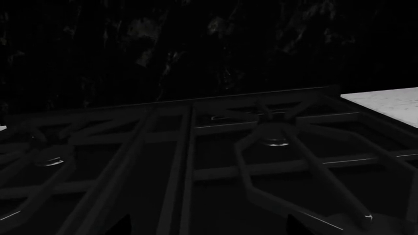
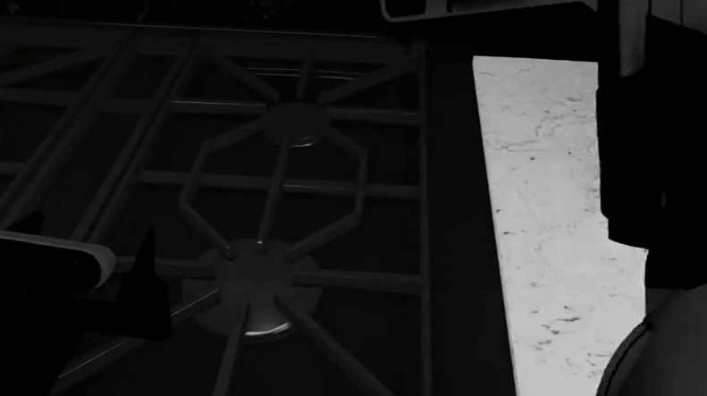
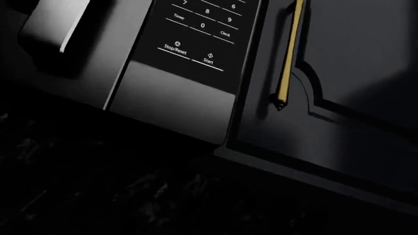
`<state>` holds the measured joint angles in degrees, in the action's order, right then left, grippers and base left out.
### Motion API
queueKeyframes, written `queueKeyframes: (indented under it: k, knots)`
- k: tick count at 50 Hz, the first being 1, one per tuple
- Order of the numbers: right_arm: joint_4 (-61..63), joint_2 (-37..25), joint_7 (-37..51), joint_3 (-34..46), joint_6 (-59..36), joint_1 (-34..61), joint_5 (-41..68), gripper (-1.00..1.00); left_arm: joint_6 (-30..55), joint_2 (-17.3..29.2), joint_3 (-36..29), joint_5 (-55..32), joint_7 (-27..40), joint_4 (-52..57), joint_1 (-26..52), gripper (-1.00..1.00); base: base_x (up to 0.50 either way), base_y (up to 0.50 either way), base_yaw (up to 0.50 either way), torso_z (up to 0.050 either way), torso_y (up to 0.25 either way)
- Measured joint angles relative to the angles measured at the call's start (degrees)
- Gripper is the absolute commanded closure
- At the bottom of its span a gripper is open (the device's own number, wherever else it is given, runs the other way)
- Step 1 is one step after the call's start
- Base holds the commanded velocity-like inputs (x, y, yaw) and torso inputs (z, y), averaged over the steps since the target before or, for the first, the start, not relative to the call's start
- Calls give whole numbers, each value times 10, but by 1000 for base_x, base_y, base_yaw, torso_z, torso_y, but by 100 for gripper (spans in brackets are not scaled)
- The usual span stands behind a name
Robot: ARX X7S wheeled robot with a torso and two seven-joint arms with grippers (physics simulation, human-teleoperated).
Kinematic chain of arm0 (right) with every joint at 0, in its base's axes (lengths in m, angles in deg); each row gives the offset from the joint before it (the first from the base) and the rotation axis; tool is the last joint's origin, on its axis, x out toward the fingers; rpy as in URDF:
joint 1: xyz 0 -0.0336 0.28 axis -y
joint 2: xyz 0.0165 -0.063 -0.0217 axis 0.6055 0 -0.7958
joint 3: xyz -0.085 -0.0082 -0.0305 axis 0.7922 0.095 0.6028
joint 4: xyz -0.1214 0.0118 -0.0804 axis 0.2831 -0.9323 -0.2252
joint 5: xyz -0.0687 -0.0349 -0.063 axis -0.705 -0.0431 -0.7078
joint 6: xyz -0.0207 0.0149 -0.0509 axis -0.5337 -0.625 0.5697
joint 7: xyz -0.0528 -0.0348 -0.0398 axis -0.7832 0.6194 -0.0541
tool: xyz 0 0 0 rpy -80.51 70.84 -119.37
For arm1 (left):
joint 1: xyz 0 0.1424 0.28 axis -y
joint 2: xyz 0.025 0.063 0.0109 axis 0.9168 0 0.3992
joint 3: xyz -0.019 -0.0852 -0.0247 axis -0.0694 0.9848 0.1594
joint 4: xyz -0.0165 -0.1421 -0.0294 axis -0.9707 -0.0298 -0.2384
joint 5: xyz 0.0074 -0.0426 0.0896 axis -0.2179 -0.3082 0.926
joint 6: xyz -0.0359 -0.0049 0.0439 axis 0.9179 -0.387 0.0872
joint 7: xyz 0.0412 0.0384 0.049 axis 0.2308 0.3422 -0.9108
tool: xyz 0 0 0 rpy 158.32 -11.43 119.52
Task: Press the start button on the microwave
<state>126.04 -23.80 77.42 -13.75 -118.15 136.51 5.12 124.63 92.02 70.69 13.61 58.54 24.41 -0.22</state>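
The microwave's dark control panel [image 3: 196,34] fills the top of the right wrist view. Its Start button [image 3: 209,59] sits at the bottom of the keypad, beside Stop/Reset [image 3: 175,48]. No right fingertips show there. In the head view the right arm [image 2: 673,140] rises as a dark shape at the right, with a pale housing [image 2: 416,4] at the top edge. My left gripper [image 1: 209,231] is open and empty, low over the stove grates [image 1: 261,132]. It also shows at the lower left of the head view [image 2: 84,229].
A dark cabinet door [image 3: 353,73] with a gold handle [image 3: 287,54] stands right beside the microwave. A white marble counter [image 2: 544,215] lies to the right of the stove [image 2: 282,186], and a dark mottled backsplash [image 1: 196,49] rises behind it.
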Motion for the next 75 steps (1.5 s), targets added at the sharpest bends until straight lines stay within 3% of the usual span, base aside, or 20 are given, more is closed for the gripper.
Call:
queueKeyframes:
  k: [3, 4, 11, 23, 32, 51, 75]
  knots:
    - [-27, -8, 28, 5, -6, 54, 42, -100, 1, 1, -1, -1, 0, 1, 1, -100, 0, 0, 0, 0, 0]
    - [-35, -11, 33, 6, -8, 69, 52, 100, 2, 2, -2, -1, 1, 2, 2, -100, 0, 0, 0, 0, 0]
    - [-88, -24, 16, 20, 5, 148, 51, 100, 3, 4, -4, -2, 2, 1, 5, -100, 0, 0, 0, 0, 0]
    - [-210, -30, -125, 101, 88, 231, -78, 100, 6, 9, -7, -4, 5, 6, 6, -100, 0, 0, 0, 0, 0]
    - [-330, -3, -200, 156, 118, 294, -144, 100, 7, 12, -8, -6, 8, 8, 6, -100, 0, 0, 0, 0, 0]
    - [-514, 56, -261, 206, 80, 411, -170, 100, 8, 16, -13, -9, 13, 9, 8, -100, 0, 0, 0, 0, 0]
    - [-674, 102, -396, 284, 177, 484, -262, 100, 1, 21, -13, -17, 16, 0, 8, -100, 0, 0, 0, 0, 0]
